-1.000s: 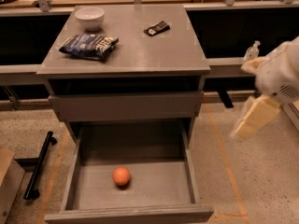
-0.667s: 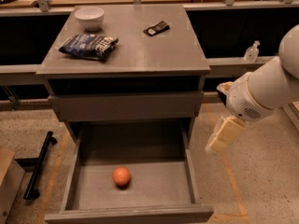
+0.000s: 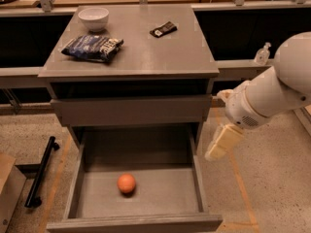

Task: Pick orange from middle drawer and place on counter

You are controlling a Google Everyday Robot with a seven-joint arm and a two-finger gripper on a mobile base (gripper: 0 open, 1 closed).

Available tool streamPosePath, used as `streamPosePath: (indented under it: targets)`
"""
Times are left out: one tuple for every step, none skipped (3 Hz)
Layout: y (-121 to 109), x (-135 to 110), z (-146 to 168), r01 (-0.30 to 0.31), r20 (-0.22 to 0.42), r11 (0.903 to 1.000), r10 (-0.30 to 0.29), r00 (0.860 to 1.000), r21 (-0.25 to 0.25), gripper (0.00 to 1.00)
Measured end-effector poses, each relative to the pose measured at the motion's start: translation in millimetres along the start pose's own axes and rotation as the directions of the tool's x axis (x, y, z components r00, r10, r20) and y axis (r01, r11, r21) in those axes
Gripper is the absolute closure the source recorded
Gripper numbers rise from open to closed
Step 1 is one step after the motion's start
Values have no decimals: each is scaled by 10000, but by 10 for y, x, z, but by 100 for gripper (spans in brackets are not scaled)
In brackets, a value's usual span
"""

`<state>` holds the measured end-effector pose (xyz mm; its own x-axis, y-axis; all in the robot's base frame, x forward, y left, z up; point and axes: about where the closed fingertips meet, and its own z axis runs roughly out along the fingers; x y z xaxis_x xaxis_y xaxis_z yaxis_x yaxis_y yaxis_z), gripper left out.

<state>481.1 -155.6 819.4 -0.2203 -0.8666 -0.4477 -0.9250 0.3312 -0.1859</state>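
Note:
The orange (image 3: 126, 183) lies on the floor of the open middle drawer (image 3: 198, 184), a little left of its centre. The drawer is pulled out at the bottom of the grey cabinet. The counter (image 3: 160, 55) is the cabinet's grey top slab. My gripper (image 3: 221, 142) hangs from the white arm (image 3: 272, 98) just outside the drawer's right wall, level with the drawer's back and pointing down and to the left. It is above and to the right of the orange, well apart from it, and holds nothing that I can see.
On the counter stand a white bowl (image 3: 94, 17), a dark chip bag (image 3: 92, 47) and a small black packet (image 3: 163, 29). A closed grey drawer front (image 3: 131, 109) sits above the open drawer. A black bar (image 3: 41, 171) lies on the floor at left. A sanitizer bottle (image 3: 262, 54) stands on the right bench.
The arm has swung left and down from the far right, bringing the gripper close to the drawer's right side. The orange has not moved.

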Motion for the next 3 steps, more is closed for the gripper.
streamPosePath:
  targets:
    - [-16,-116,483,307,73,9994,-306,9995,-154,0]
    - [-23,-211,1030,380,265,9989,-373,9990,-277,0]
    - [-41,-222,1031,380,311,9991,-373,9988,-198,0]
